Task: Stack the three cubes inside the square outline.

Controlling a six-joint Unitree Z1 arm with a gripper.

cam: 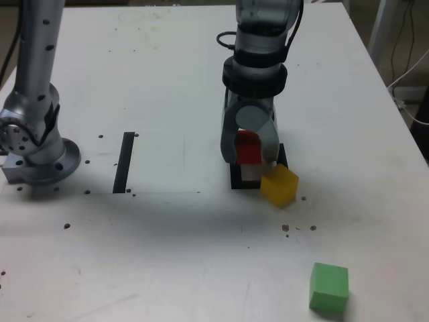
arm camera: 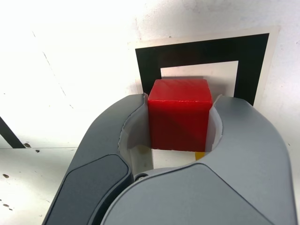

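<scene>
I have the grey two-fingered gripper [cam: 249, 155] clamped on the small matte red cube [arm camera: 179, 115], one grey finger pressed against each side of it. In the wrist view the cube sits over the white centre of the thick black square outline [arm camera: 202, 50], with the frame's far bar and both side bars showing beyond it. From the exterior view the cube hangs between the fingers above that same outline [cam: 283, 156], with white showing beneath the cube; I cannot tell whether it touches the surface.

The small matte yellow cube [cam: 279, 185] crowds me: it lies just beside the outline's near corner on the exterior view's right, turned at an angle, one corner right next to the gripper's finger. Whether it overlaps the black frame I cannot tell.

The small matte green cube [cam: 329, 286] sits well apart, near the front edge of the white tabletop [cam: 167, 255] toward the exterior view's right. To the exterior view's left of the gripper the table is open as far as a single straight black tape stripe [cam: 124, 162]; beyond that stands the arm's grey metal base [cam: 37, 144], near the table's left edge. Small dark specks dot the surface around the stripe and in front of the yellow cube.
</scene>
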